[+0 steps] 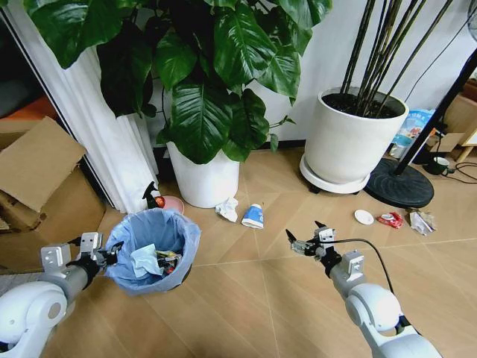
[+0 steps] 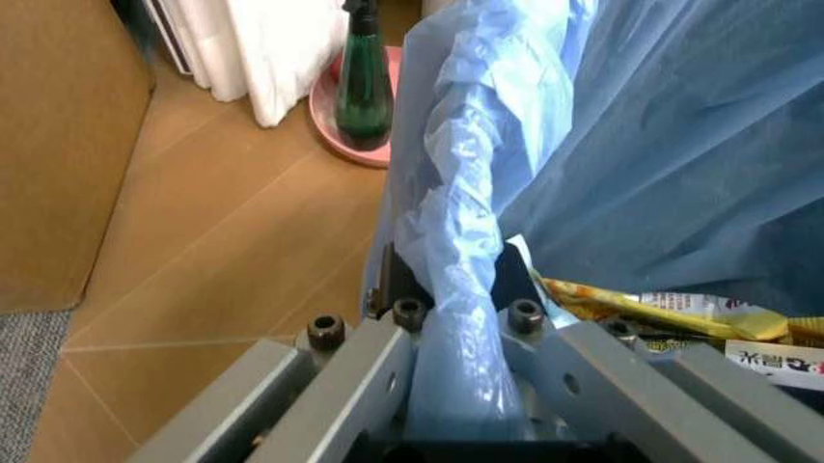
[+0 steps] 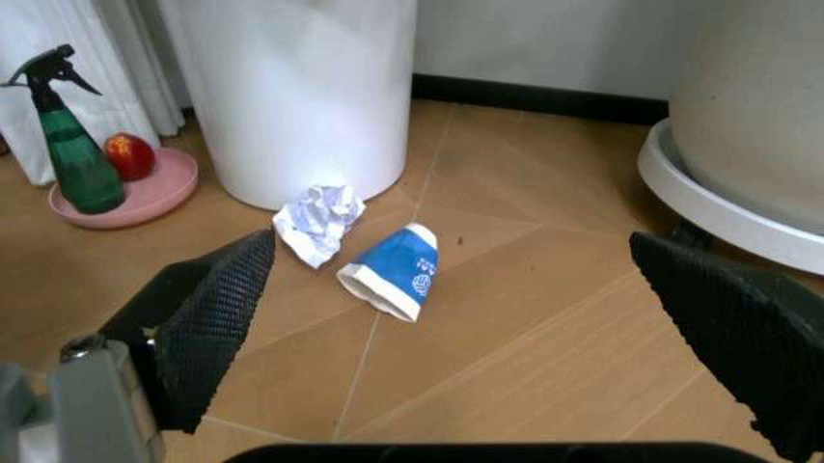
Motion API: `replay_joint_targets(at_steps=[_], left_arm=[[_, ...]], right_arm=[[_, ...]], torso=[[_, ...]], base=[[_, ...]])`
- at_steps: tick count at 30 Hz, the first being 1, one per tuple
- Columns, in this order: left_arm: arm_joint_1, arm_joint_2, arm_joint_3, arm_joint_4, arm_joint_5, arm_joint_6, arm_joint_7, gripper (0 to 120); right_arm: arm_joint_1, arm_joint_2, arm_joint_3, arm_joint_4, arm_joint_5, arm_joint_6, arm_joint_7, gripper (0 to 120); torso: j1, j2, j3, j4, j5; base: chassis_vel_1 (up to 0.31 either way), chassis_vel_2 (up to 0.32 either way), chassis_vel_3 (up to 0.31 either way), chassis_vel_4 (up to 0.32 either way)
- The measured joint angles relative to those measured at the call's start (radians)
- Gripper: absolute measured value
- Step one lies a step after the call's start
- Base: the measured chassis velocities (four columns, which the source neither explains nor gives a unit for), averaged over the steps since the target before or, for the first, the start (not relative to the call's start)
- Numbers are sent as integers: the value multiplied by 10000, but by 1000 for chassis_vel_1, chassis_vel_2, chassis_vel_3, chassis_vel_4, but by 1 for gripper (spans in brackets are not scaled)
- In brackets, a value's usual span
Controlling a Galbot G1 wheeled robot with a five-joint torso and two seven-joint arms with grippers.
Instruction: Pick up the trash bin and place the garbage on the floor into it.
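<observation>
A wooden floor (image 1: pixel 246 298) runs back to a white wall, with two white plant pots: one (image 1: pixel 203 179) at 1 o'clock from the bin, under broad green leaves, and a wider one (image 1: pixel 350 142) at 1 o'clock from the right claw, on a round stand. Folded cardboard (image 1: pixel 37 179) lies at 9 o'clock.

The bin (image 1: pixel 153 250), lined with a crinkled blue bag, sits at the lower left of the head view. Inside lie white paper and printed wrappers (image 2: pixel 670 309). The left claw (image 1: pixel 110 255) is at the bin's 9 o'clock edge, clenched on the rim: in the left wrist view its fingers (image 2: pixel 386 386) stand either side of the bunched bag (image 2: pixel 451 251) at the rim.

The right claw (image 1: pixel 305 235) hangs above bare floor at 3 o'clock from the bin, released, its mesh-faced fingers (image 3: pixel 212 323) spread wide. Between them in the right wrist view lie a crumpled paper (image 3: pixel 318 220) and a crushed blue-white cup (image 3: pixel 390 272), touching or nearly so, just in front of the leafy pot.

Farther off, at 3 o'clock from the right claw, lie a white lid (image 1: pixel 364 217), a red wrapper (image 1: pixel 390 219) and another crumpled wrapper (image 1: pixel 422 221), near a black round base (image 1: pixel 402 183).

A green spray bottle (image 3: pixel 71 154) stands on a pink dish (image 3: pixel 142 198) at 12 o'clock from the bin.
</observation>
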Motion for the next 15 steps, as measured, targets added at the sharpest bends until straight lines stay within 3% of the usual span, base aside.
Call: replay_joint_targets(at_steps=[15], left_arm=[[-7,-3,24,20,0,0,59,0]], right_arm=[[49,129,-114,-117,-118,24,-14,100]], torso=[[2,-1,1,-1,0]], base=[[-51,54,56,-57]])
